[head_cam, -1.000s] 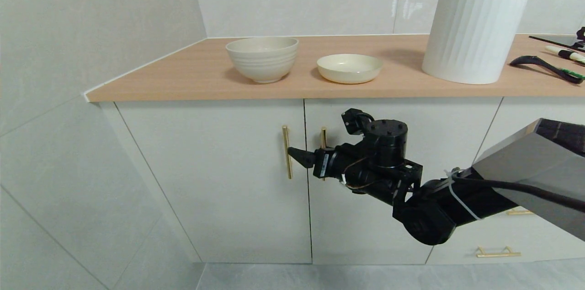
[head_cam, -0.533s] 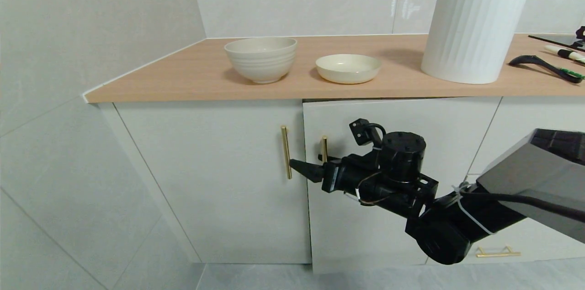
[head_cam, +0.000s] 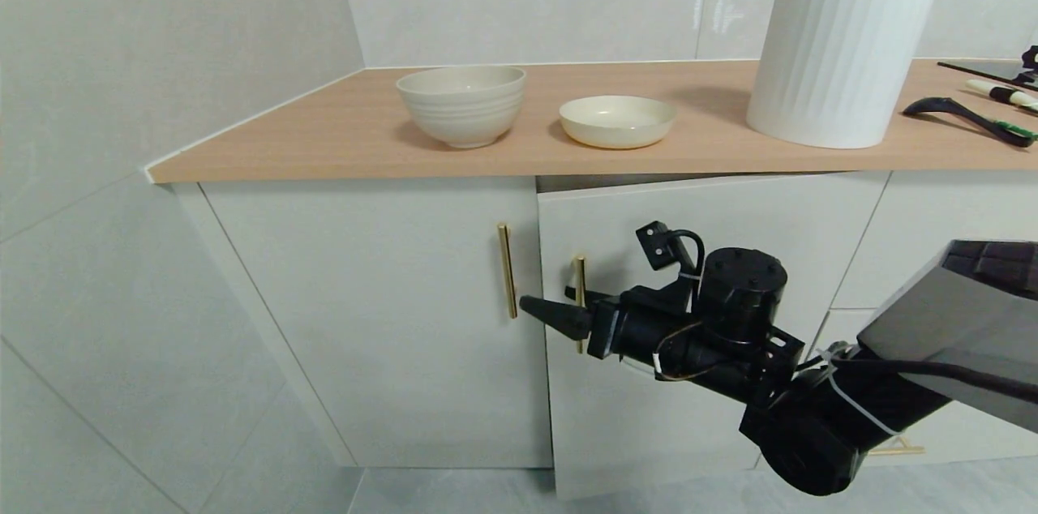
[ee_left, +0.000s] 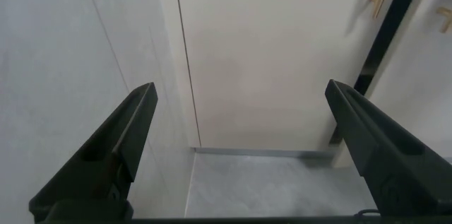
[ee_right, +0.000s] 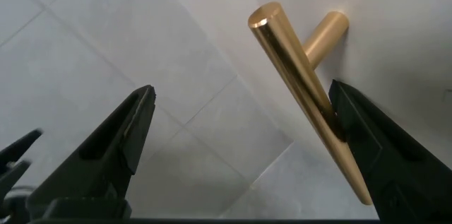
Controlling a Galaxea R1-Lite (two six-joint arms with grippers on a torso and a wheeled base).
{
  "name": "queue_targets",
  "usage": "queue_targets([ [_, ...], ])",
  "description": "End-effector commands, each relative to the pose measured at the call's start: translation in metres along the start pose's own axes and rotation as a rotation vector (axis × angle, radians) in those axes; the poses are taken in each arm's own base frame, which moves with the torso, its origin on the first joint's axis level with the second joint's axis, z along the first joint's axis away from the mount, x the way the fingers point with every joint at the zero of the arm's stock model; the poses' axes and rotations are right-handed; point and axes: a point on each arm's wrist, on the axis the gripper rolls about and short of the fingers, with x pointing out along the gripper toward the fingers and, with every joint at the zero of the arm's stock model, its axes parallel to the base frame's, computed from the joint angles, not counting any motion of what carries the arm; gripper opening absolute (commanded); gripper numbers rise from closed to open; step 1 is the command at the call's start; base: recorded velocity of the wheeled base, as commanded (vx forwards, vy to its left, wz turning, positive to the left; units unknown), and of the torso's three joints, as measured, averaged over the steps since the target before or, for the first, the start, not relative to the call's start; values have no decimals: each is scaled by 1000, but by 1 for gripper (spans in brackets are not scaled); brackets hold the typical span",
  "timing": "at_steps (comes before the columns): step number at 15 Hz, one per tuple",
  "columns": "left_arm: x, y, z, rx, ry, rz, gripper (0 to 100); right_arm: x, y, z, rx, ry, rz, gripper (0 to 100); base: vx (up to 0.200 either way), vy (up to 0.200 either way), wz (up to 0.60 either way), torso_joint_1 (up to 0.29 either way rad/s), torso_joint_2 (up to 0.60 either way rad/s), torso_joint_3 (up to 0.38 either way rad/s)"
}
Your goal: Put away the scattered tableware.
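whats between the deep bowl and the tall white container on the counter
In the head view, a shallow cream dish sits between the deep bowl and the tall white container.

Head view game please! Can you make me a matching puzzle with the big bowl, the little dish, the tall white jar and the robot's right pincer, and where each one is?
Things:
1. big bowl
2. little dish
3. tall white jar
4. right pincer

Places:
A. at the gold handle of the slightly open cupboard door
B. on the counter, between the other two things
C. on the counter, nearest the left corner
D. on the counter, right of the dish

Pairs: 1-C, 2-B, 3-D, 4-A
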Motion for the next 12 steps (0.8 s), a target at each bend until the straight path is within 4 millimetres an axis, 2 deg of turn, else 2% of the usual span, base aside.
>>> queue_targets([
  [1, 0, 0, 0, 7, 0, 1, 100, -10, 5, -2, -1, -1, 10, 100, 0, 0, 0, 0, 0, 0],
  [3, 0, 0, 1, 56, -5, -7, 100, -15, 12, -10, -6, -6, 35, 100, 0, 0, 0, 0, 0, 0],
  [5, -3, -1, 26, 61, -37, -63, 100, -17, 19, -14, -10, -5, 57, 100, 0, 0, 0, 0, 0, 0],
  [6, -1, -3, 54, 57, -24, -106, 100, -20, 26, -16, -10, 2, 73, 100, 0, 0, 0, 0, 0, 0],
  [7, 8, -3, 77, 61, 10, -121, 100, -24, 35, -15, -10, 6, 90, 100, 0, 0, 0, 0, 0, 0],
  [9, 34, -5, 105, 93, 97, -185, 100, -30, 43, -16, -8, 18, 101, 100, 0, 0, 0, 0, 0, 0],
  [10, 56, -7, 123, 92, 147, -212, 100, -36, 47, -17, -5, 26, 103, 100, 0, 0, 0, 0, 0, 0],
  [12, 85, -8, 136, 91, 202, -228, 100, -41, 52, -20, -2, 41, 107, 100, 0, 0, 0, 0, 0, 0],
])
